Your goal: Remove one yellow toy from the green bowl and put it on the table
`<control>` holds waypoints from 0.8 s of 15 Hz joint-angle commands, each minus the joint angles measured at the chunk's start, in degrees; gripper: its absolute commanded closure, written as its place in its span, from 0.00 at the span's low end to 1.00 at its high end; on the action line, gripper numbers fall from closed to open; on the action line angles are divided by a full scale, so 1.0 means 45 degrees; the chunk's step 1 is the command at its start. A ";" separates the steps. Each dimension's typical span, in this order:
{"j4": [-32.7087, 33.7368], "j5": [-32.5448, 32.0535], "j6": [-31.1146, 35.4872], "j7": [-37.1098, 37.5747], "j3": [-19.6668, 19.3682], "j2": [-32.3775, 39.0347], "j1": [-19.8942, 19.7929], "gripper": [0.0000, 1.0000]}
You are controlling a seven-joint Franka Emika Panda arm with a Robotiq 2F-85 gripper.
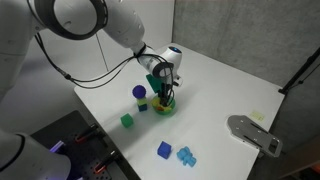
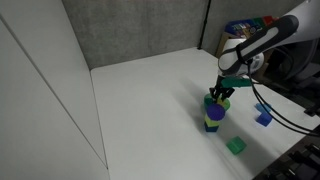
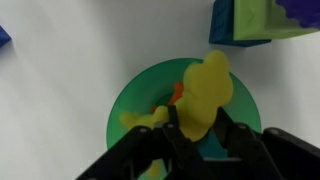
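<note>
Your tool was clenched on one yellow toy, directly over the green bowl. A second yellow piece and one orange bit lay inside the bowl. Crowding it stood one yellow block topped by one blue ball. One green cube and one blue cube sat nearer the tabletop edge.

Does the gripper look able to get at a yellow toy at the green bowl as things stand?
Likely yes: the gripper hangs right over the green bowl, and its jaws appear closed on a yellow toy, with nothing in the way.
</note>
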 commanded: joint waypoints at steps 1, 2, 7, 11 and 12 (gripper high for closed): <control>-0.0073 0.0322 -0.0186 -0.0401 0.0340 -0.0536 -0.0293 0.92; -0.0185 0.0356 -0.0166 -0.0512 0.0394 -0.0764 -0.0349 0.94; -0.0243 0.0722 -0.0266 -0.1071 0.0644 -0.1550 -0.0779 0.92; -0.0034 0.0765 -0.0369 -0.1421 0.0420 -0.1815 -0.1153 0.92; -0.0017 0.0708 -0.0360 -0.1446 0.0328 -0.1837 -0.1262 0.92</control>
